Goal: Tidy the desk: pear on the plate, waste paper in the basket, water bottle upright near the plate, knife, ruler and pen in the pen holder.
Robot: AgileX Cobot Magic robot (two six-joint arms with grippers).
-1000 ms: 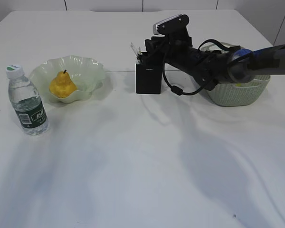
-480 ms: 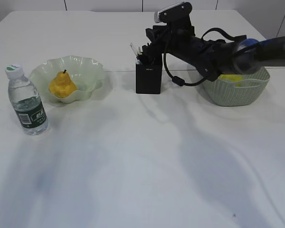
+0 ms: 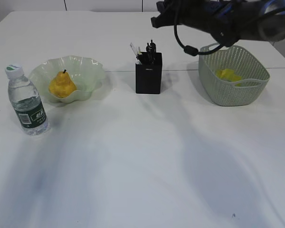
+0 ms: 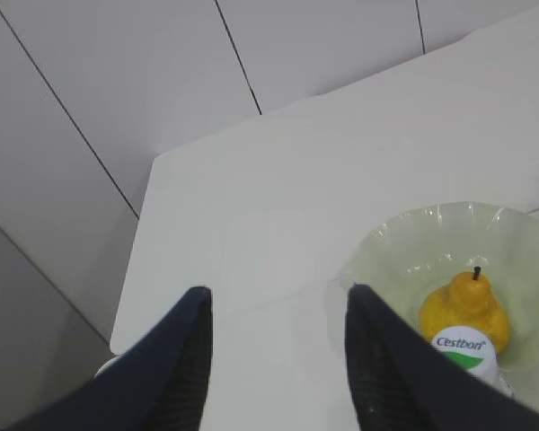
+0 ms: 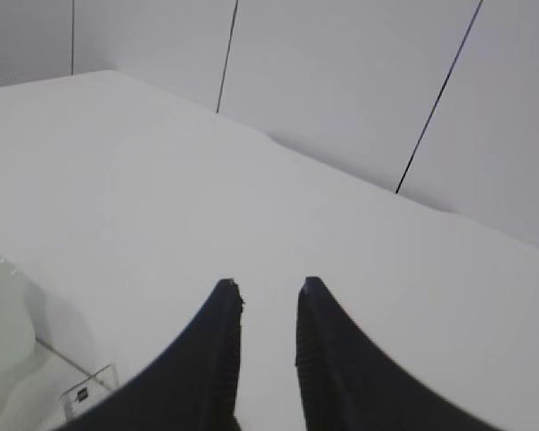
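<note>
Yellow pear [image 3: 62, 85] in plate [image 3: 88, 69], far left; bottle [image 3: 28, 105] upright beside it, cap reading "Cestbon". Paper [image 3: 229, 75] in basket [image 3: 233, 76], right. Pen holder [image 3: 148, 72] filled, middle. Right gripper [image 5: 264, 310] slightly parted, empty; left gripper [image 4: 277, 314] spread, empty. Lift clear without brushing holder.

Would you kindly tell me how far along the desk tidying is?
Nearly finished: the pear sits on the plate, the water bottle stands upright beside it, yellow paper lies in the basket, and items stand in the pen holder. Both tools are empty.
</note>
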